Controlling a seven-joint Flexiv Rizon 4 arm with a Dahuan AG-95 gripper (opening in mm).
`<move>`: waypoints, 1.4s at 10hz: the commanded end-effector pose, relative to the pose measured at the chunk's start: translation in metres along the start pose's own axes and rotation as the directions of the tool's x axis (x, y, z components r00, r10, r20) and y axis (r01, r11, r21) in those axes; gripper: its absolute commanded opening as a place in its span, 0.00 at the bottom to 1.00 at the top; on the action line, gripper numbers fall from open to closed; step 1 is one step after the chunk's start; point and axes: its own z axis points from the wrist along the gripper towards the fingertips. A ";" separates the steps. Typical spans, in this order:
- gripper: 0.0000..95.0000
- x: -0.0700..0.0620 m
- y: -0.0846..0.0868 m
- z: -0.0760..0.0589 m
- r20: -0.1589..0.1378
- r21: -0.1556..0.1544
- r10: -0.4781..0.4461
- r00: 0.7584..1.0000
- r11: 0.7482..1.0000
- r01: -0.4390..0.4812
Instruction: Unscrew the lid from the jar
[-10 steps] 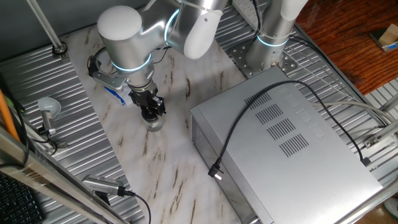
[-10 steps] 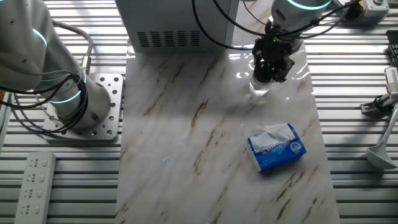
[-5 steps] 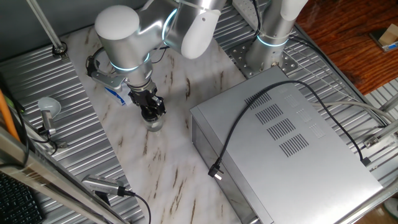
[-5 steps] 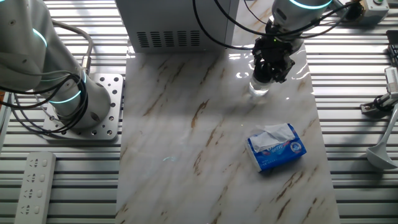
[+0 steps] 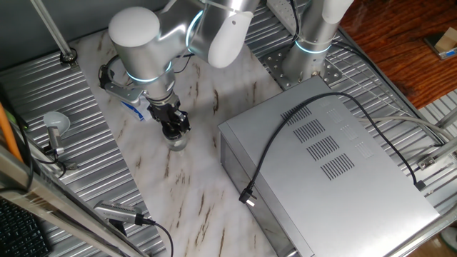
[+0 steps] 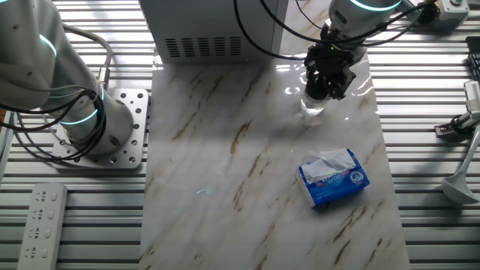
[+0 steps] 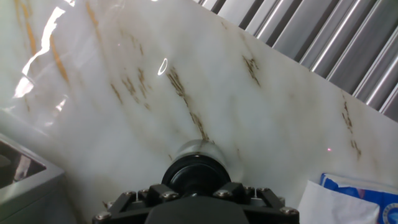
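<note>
The jar [image 6: 313, 107] is small and clear and stands upright on the marble top, near the grey box. Its black lid [image 7: 196, 175] sits on top, with the glass wall [image 7: 198, 149] showing just beyond it in the hand view. My gripper [image 6: 328, 84] comes straight down over the jar and is shut on the lid, black fingers [image 7: 239, 191] pressed to either side of it. In one fixed view the gripper [image 5: 173, 128] hides the lid, and only the jar's lower body [image 5: 177, 144] shows below it.
A large grey metal box [image 5: 328, 164] with a black cable [image 5: 285, 135] across it stands close beside the jar. A blue-and-white packet [image 6: 334, 178] lies on the marble some way off. A second arm's base [image 6: 82, 120] stands at the table's side.
The arm's wrist has turned very slightly over the jar. The jar has stayed in place and the gripper's hold looks the same.
</note>
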 end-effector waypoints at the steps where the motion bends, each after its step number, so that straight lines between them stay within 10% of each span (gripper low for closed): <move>1: 0.60 0.000 0.000 0.000 0.000 0.003 -0.018 1.000 1.000 0.018; 6: 0.60 0.000 0.000 0.000 0.013 0.020 -0.111 0.994 0.994 0.110; 7: 0.40 0.000 0.000 0.000 0.012 0.023 -0.120 0.993 0.993 0.120; 14: 0.40 0.000 0.000 0.001 0.007 0.030 -0.215 0.977 0.976 0.215</move>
